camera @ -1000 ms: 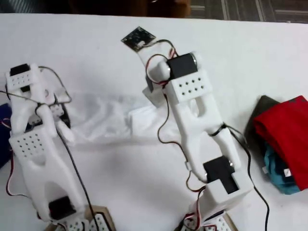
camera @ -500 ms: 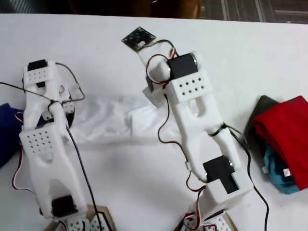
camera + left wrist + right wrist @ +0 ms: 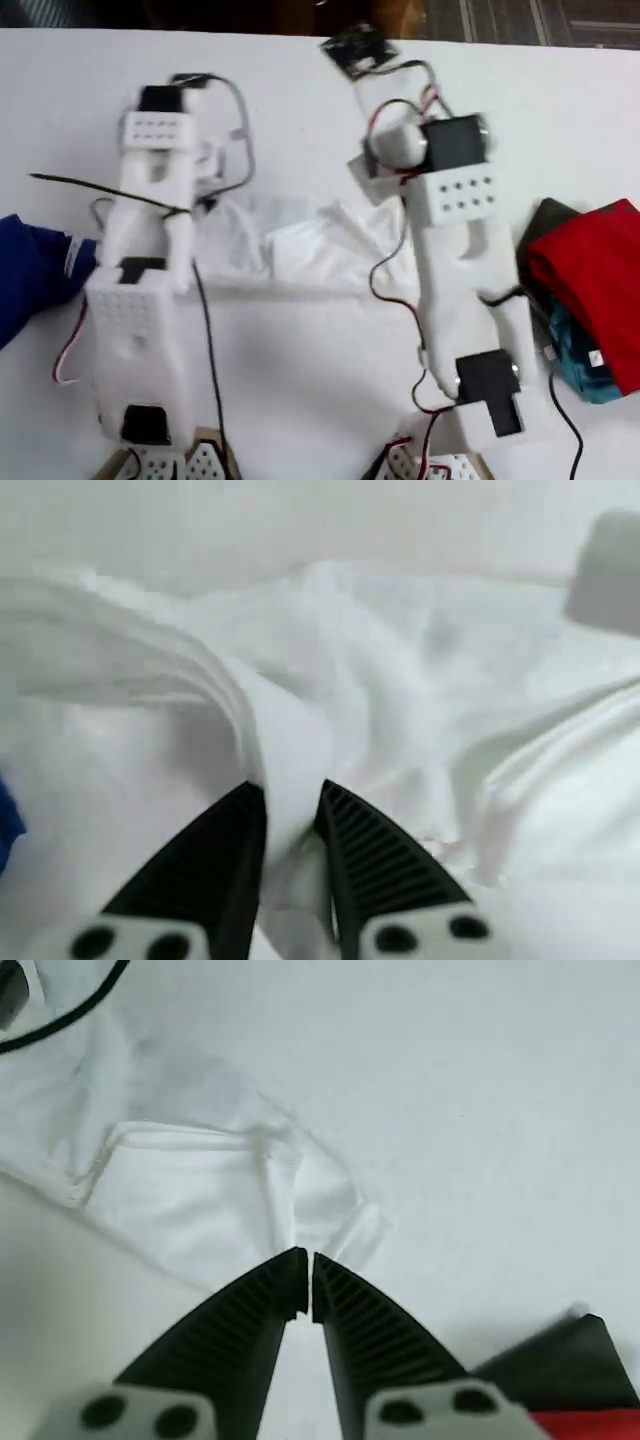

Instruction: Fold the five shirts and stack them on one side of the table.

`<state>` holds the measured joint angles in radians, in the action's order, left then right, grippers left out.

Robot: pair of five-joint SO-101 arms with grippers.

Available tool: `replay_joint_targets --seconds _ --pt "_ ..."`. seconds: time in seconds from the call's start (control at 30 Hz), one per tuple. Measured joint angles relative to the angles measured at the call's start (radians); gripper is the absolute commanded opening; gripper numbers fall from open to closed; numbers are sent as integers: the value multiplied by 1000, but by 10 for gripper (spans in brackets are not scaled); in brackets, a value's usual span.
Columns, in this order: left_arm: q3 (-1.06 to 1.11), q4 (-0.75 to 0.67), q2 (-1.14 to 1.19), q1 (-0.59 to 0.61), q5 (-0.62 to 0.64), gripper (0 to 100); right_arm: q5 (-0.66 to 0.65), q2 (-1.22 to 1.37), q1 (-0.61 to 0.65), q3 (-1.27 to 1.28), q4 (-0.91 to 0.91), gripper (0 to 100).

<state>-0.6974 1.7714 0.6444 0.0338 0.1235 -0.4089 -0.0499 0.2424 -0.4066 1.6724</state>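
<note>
White shirt lies crumpled mid-table, between the two arms. Left gripper is at its blue-shirt end, jaws clamped on a raised fold of the cloth. Right gripper is at its opposite end, tips closed together on nothing above the fabric. Beyond that end of the white shirt sits a pile with a red shirt on top; off the other end lies a blue shirt.

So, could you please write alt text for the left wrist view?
The left gripper is shut on a raised fold of the white shirt, which lies rumpled on the table. A sliver of blue cloth shows at one edge.
</note>
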Motion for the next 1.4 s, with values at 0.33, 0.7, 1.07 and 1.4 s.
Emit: replay_joint_targets --seconds 0.33,0.7,1.07,1.4 --pt "-146 -2 0 -330 0 26 0 -120 -190 0 28 18" --pt "-161 -149 84 -568 -43 27 -140 -247 -377 0 28 18" --pt "-160 -189 184 -617 -44 265 -164 -262 -400 0 28 18" --pt "-160 -164 -29 -563 -31 204 -164 -262 -400 0 28 18"
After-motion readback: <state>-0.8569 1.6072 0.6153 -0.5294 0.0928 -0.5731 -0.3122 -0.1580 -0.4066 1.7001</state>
